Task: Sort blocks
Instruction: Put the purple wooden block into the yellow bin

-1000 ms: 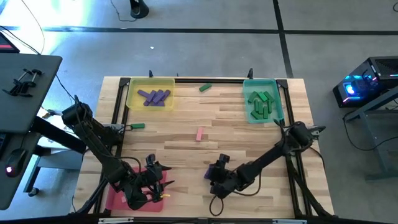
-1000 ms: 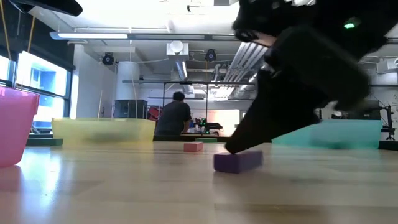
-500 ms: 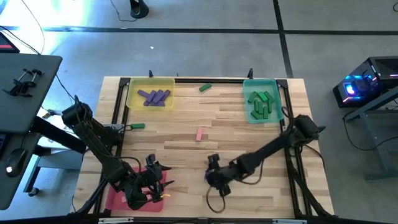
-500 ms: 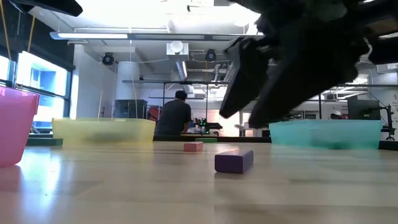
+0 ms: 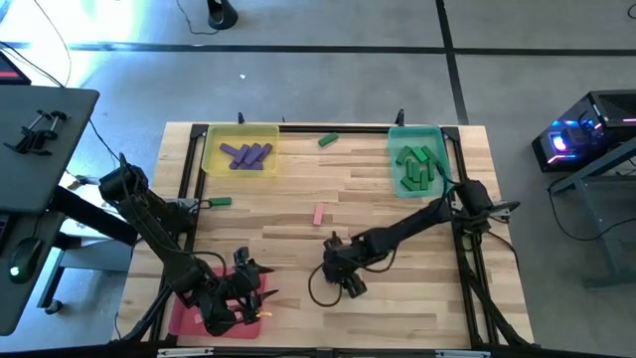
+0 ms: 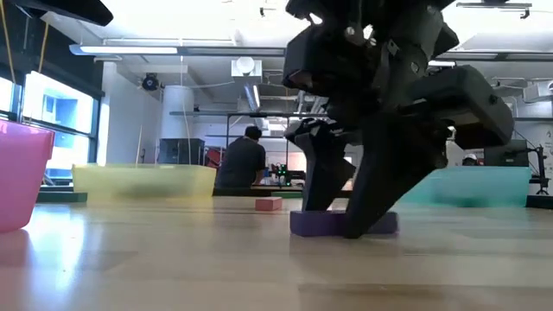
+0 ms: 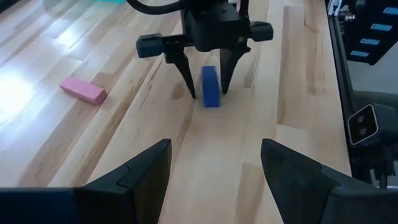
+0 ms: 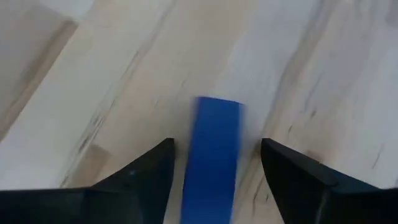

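Block (image 7: 210, 86) purple, lies flat between spread fingers of right gripper (image 7: 205, 87); long axis along finger gap; left gripper (image 7: 214, 171) spread, farther.

Overhead, table-level, two wrist-close (shared table (image 5: 397, 219))

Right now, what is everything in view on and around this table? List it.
Purple blocks: about four, in the yellow tray, far left corner.
Green blocks: several, in the teal tray, far right corner.
Loose green blocks: two, one at the far edge between the trays, one at the left edge.
Pink block: one, table centre.
Purple block: one, lying flat between the right gripper's fingers.
Red tray: one, near left corner.
Person: one, in the room behind.
Left gripper: open, over the red tray.
Right gripper: open, jaws astride the purple block.
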`<act>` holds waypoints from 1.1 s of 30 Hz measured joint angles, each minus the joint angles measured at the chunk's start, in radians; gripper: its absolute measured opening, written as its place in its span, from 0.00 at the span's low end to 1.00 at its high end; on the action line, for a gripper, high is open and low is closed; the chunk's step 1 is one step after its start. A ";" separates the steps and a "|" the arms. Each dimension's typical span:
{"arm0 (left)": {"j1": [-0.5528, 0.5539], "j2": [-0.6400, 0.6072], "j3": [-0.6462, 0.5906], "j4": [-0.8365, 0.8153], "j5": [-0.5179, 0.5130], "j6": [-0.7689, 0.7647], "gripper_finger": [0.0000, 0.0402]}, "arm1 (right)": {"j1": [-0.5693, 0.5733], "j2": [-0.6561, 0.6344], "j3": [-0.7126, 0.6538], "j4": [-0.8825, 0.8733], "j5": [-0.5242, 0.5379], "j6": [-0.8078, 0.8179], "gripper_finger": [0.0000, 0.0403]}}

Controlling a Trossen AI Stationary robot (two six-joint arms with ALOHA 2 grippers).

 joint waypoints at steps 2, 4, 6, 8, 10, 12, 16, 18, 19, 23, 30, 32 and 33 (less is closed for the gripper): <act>0.000 0.000 0.000 -0.001 0.000 0.018 0.58 | 0.002 0.017 -0.001 0.016 0.022 0.070 0.50; 0.000 0.000 0.000 -0.001 -0.014 0.025 0.58 | 0.000 0.027 -0.017 0.073 0.006 0.111 0.40; 0.000 0.000 0.000 0.000 -0.051 0.024 0.58 | 0.007 0.027 -0.061 0.168 0.015 0.136 0.27; -0.002 0.001 0.000 0.001 -0.081 0.026 0.58 | 0.015 0.016 -0.131 0.293 0.037 0.186 0.19; -0.005 0.010 0.000 0.016 -0.114 0.027 0.58 | 0.029 0.004 -0.226 0.473 0.084 0.253 0.19; -0.007 0.034 0.000 0.032 -0.152 0.051 0.58 | 0.047 -0.005 -0.340 0.708 0.128 0.318 0.19; 0.003 0.115 -0.001 0.177 -0.183 0.188 0.58 | 0.099 -0.002 -0.536 1.241 0.266 0.391 0.19; 0.021 0.162 -0.001 0.299 -0.183 0.285 0.58 | 0.129 0.001 -0.591 1.522 0.361 0.375 0.19; 0.036 0.186 -0.001 0.378 -0.180 0.335 0.58 | 0.144 -0.005 -0.611 1.657 0.405 0.353 0.19; 0.111 0.268 0.000 0.720 -0.075 0.543 0.58 | 0.194 -0.041 -0.611 1.818 0.470 0.232 0.19; 0.243 0.389 -0.001 1.228 0.119 0.865 0.58 | 0.255 -0.064 -0.452 1.837 0.386 0.054 0.19; 0.264 0.400 -0.001 1.307 0.163 0.912 0.58 | 0.273 -0.066 -0.421 1.841 0.388 -0.003 0.19; 0.267 0.401 -0.001 1.338 0.190 0.936 0.58 | 0.280 -0.066 -0.409 1.838 0.391 -0.023 0.19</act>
